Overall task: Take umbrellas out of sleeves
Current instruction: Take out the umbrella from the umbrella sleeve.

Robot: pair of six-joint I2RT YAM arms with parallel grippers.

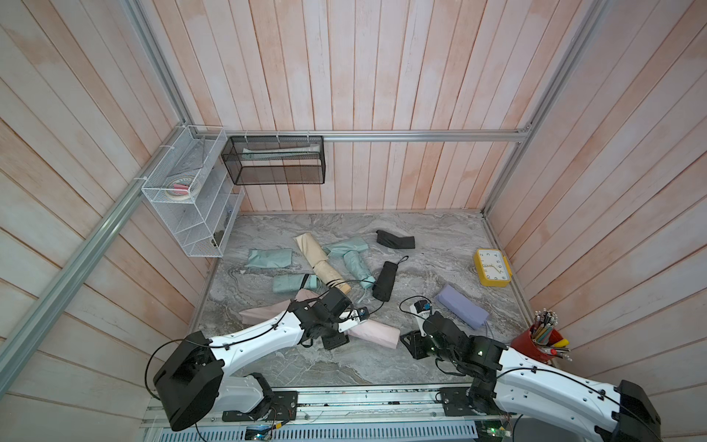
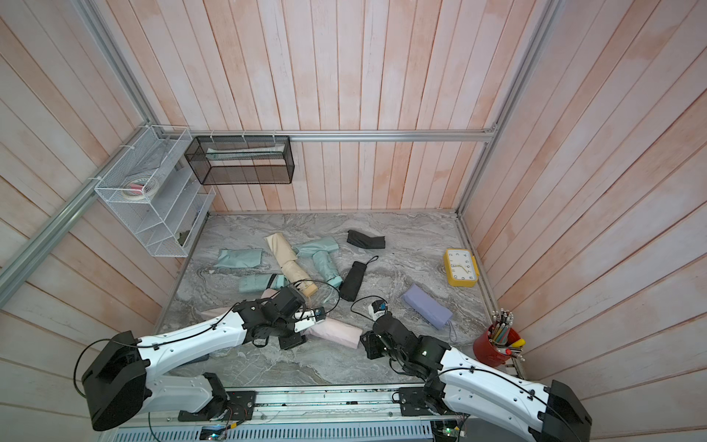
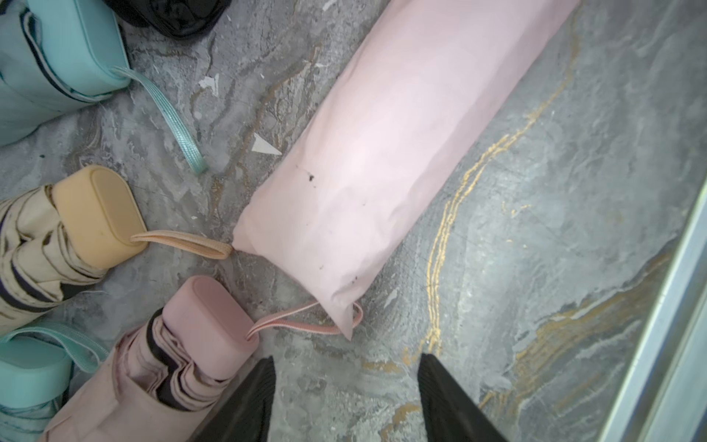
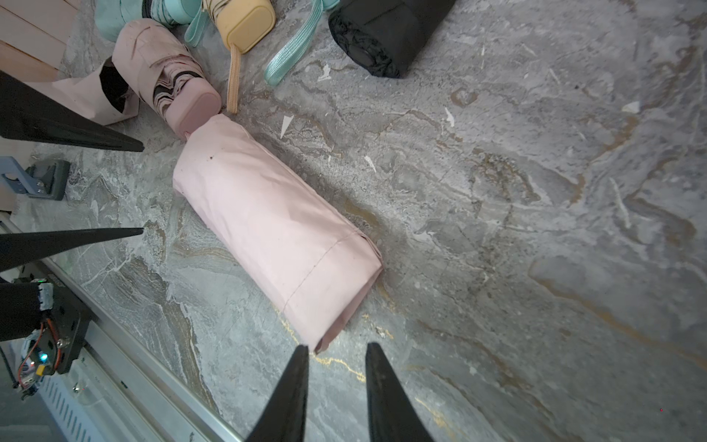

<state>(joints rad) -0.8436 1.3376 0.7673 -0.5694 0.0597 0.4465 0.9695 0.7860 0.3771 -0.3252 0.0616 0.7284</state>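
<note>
A pink sleeve [image 4: 275,233] bulging with an umbrella lies on the marble table [image 1: 440,252] between my two grippers, also in both top views [image 1: 377,333] [image 2: 338,332]. My left gripper [image 3: 346,367] is open just short of its closed end [image 3: 336,291], with nothing between the fingers. My right gripper [image 4: 337,346] is open with a narrow gap, its tips at the sleeve's hemmed end and holding nothing. A bare pink umbrella [image 3: 172,363] lies beside the left gripper, its wrist cord [image 3: 290,319] running under the sleeve corner.
Cream [image 1: 321,260], mint [image 1: 354,264] and black [image 1: 384,281] umbrellas lie further back with flat mint [image 1: 269,258] and black [image 1: 396,240] sleeves. A filled lavender sleeve [image 1: 463,306], yellow clock [image 1: 492,267] and red pencil cup [image 1: 537,342] are at the right.
</note>
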